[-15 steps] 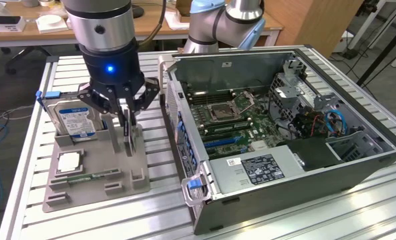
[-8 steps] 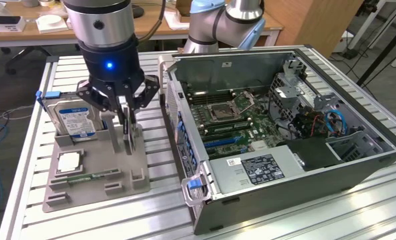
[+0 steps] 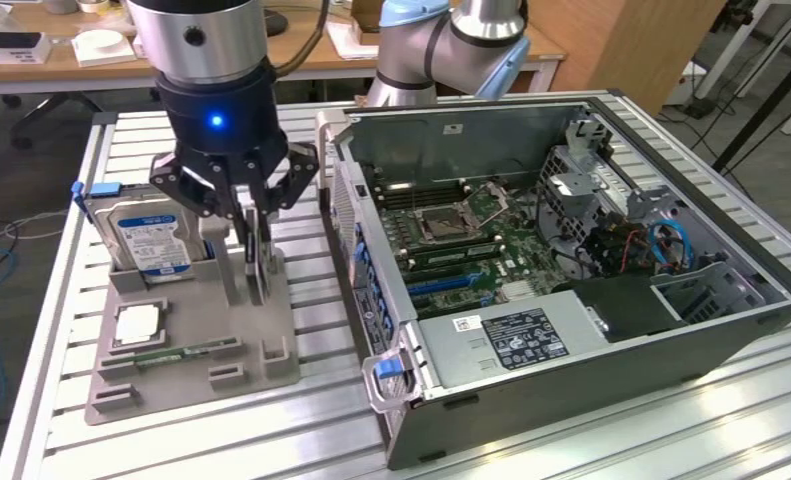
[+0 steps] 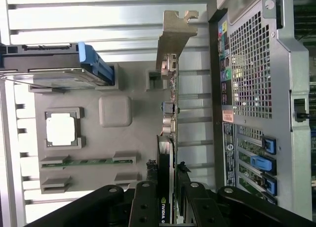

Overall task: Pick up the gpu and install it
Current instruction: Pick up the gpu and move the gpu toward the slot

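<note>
On the slatted table point(image 3: 235, 445), the near end of a gray holder point(image 3: 195, 385) carries a green memory stick point(image 3: 182, 352) and, just behind it, a processor point(image 3: 136, 325). Farther along the holder the gpu point(image 4: 170, 101) point(image 3: 244, 295) stands on its thin edge directly under the end effector. The end effector comes straight down over the card and is clamped on its nearer part, one finger against each face. The card's long axis runs near to far, parallel to the back panel of the computer case point(image 3: 569, 330). That case lies open just beside the holder, on the exterior view's right. The gpu is a thin dark board, seen edge-on, with a silvery bracket point(image 4: 175, 34) at its far end. A hard drive point(image 3: 148, 240) stands on the card's other side, on the exterior view's left.
</note>
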Controlling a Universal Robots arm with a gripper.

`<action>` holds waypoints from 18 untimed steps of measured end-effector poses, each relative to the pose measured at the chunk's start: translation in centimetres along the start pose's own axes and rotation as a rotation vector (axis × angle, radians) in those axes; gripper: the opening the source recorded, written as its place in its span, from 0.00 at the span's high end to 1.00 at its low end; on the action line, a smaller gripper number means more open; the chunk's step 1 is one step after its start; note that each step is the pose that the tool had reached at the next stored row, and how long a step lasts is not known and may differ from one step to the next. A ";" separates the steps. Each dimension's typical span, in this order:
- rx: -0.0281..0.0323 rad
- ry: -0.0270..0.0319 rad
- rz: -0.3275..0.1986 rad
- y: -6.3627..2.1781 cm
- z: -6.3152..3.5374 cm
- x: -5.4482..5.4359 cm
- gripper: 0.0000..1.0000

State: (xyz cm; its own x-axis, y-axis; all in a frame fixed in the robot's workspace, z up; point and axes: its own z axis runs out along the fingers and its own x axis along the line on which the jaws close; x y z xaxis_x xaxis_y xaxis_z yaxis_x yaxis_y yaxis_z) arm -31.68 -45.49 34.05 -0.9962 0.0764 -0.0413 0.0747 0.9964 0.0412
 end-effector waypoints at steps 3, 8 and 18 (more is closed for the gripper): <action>0.0000 0.0000 0.000 0.01 -0.29 0.0 0.74; 0.0000 0.0000 0.000 0.03 -0.78 0.0 0.74; 0.0000 0.0000 0.000 0.07 -1.69 -0.1 0.74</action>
State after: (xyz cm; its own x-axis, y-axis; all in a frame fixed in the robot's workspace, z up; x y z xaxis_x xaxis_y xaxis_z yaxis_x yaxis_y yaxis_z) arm -31.68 -45.49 35.75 -0.9962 0.0764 -0.0413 0.0747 0.9964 0.0412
